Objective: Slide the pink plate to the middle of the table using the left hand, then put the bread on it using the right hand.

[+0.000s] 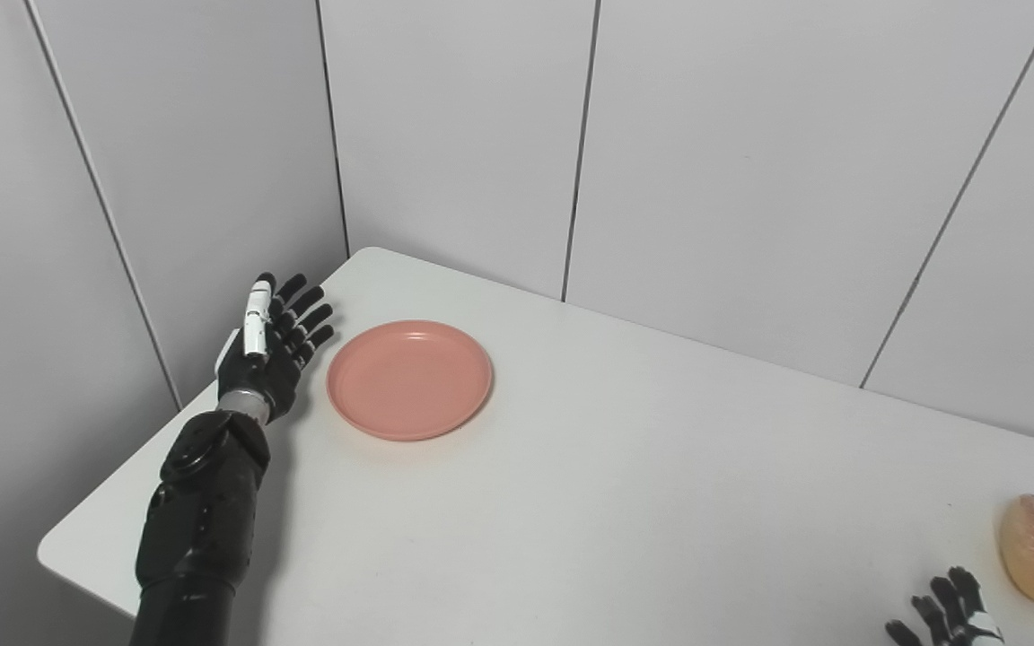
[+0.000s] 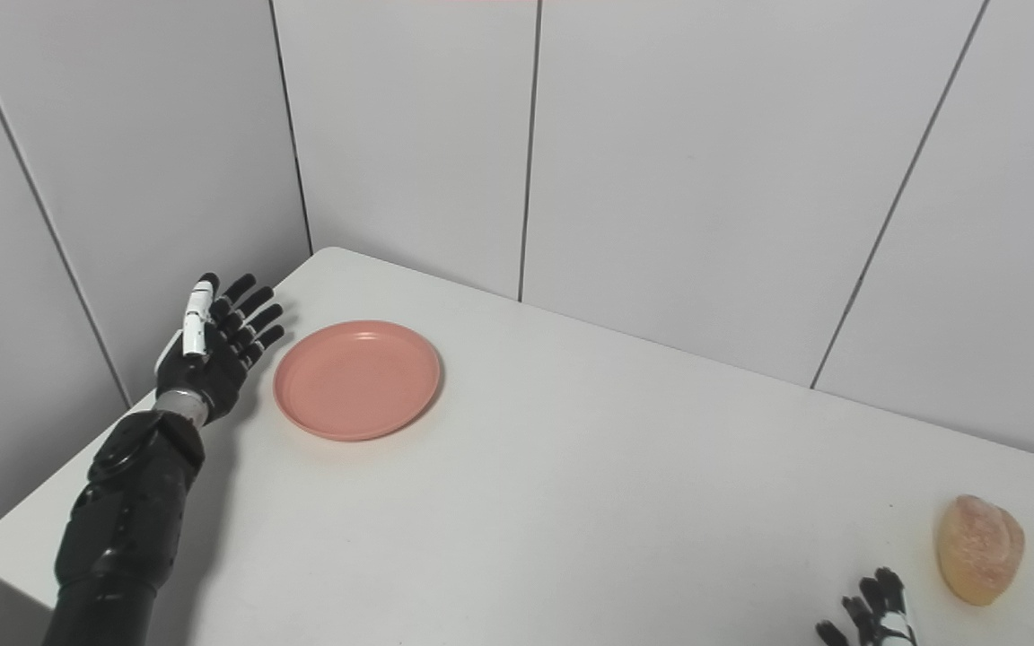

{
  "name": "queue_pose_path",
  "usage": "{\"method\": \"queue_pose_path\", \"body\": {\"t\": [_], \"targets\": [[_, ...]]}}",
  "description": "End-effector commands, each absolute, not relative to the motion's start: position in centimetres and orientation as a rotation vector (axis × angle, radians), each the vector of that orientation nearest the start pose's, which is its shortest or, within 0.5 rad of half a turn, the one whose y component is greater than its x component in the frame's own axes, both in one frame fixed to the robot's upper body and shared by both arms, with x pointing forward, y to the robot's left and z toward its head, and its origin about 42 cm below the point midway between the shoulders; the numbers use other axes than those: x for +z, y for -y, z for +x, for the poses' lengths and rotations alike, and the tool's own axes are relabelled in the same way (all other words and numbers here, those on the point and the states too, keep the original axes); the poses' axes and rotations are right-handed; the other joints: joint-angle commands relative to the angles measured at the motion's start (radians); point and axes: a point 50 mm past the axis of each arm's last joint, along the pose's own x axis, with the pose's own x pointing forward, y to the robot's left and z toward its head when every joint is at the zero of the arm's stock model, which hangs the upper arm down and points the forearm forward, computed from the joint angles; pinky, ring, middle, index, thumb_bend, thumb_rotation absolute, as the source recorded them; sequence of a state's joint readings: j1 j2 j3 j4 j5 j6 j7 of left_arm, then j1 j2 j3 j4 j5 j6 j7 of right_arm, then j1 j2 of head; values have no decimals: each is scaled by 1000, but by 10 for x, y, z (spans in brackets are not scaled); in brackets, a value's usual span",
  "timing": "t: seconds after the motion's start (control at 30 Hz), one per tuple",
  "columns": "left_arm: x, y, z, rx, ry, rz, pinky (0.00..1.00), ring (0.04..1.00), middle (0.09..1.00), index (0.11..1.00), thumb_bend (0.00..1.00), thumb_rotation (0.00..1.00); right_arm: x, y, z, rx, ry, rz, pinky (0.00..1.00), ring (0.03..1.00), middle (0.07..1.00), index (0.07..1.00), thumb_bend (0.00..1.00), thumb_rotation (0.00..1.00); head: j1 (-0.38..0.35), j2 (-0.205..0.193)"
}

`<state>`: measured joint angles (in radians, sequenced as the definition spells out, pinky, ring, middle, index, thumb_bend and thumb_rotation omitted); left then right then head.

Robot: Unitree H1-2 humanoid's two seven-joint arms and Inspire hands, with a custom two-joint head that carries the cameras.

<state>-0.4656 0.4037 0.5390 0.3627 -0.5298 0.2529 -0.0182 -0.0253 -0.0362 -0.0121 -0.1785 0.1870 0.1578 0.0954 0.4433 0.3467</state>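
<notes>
Now my left hand stands at the far left of the white table, fingers spread and straight, holding nothing, palm turned toward the pink plate. The plate lies flat just to the right of that palm, a narrow gap between them, close to the table's back left corner. To slide it well, I judge I should bring the palm edge low against the plate's near rim and push steadily rightward, keeping contact below the rim's lip so the plate neither tips nor spins. Well off to the right, near the table's front right part, the bread roll sits just right of my right hand, whose fingertips alone show, apart and empty.
</notes>
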Motion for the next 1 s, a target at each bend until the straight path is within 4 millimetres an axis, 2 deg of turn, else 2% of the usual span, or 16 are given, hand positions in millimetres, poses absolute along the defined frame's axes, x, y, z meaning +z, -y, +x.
{"method": "queue_pose_path", "body": {"t": [0.0,0.67,0.97], "targets": [[227,-462,399,371,174,-378,922,904,894,873,311,1000,150,218,290,124,88,145,1000,1000,1000,1000,180,1000,-1,1],[203,-452,403,379,144,-419,851,877,884,876,316,1000,151,218,291,120,83,142,1000,1000,1000,1000,188,1000,1,0],[192,-444,408,360,126,-416,906,892,891,890,308,1000,150,217,292,118,88,140,1000,1000,1000,1000,185,1000,-3,-6]]}}
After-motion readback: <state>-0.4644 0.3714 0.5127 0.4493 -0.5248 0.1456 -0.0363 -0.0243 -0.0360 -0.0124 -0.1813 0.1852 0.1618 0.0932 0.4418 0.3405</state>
